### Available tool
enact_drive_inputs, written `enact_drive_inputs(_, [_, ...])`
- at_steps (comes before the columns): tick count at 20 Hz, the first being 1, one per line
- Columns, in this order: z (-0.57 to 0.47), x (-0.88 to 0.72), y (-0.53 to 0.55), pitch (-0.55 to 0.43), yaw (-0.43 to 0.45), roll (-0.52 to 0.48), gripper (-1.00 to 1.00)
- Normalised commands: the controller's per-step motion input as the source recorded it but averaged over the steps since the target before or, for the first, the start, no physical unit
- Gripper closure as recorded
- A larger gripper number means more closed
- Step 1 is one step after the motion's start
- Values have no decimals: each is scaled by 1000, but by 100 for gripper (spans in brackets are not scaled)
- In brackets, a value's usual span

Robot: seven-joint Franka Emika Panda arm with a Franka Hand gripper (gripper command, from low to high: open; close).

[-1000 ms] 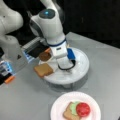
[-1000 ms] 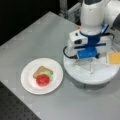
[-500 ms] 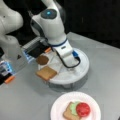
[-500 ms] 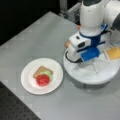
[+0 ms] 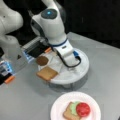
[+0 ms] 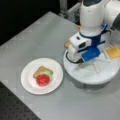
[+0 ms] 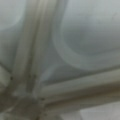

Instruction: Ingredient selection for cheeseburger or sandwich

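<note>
— Where do the ingredients lie?
— In a front view, patty and bread slice sit at nine o'clock on the divided tray; the gripper hangs over it, jaws' state untellable.
— The sandwich?
— On the plate, six o'clock.

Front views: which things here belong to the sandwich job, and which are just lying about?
Job:
- sandwich on the white plate: bread slice, lettuce, tomato
- spare bread slice, patty, cheese square on the divided tray
- gripper, low over the tray

Lying about:
- orange pieces by the arm's base, at a front view's left
</note>
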Motion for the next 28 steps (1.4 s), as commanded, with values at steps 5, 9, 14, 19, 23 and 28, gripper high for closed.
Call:
enact_drive_inputs(5, [244, -134, 9, 139, 16, 44, -100])
enact_drive_inputs(9, [263, 62, 109, 127, -58, 21, -100])
enact_drive_inputs(14, [258, 124, 114, 181, -88, 56, -100])
enact_drive_inputs(19, [327, -39, -85, 163, -428, 8, -100])
enact_drive_inputs(23, [283, -229, -221, -42, -707, -259, -100])
enact_drive_inputs(28, [93, -359, -166, -49, -570, -192, -100])
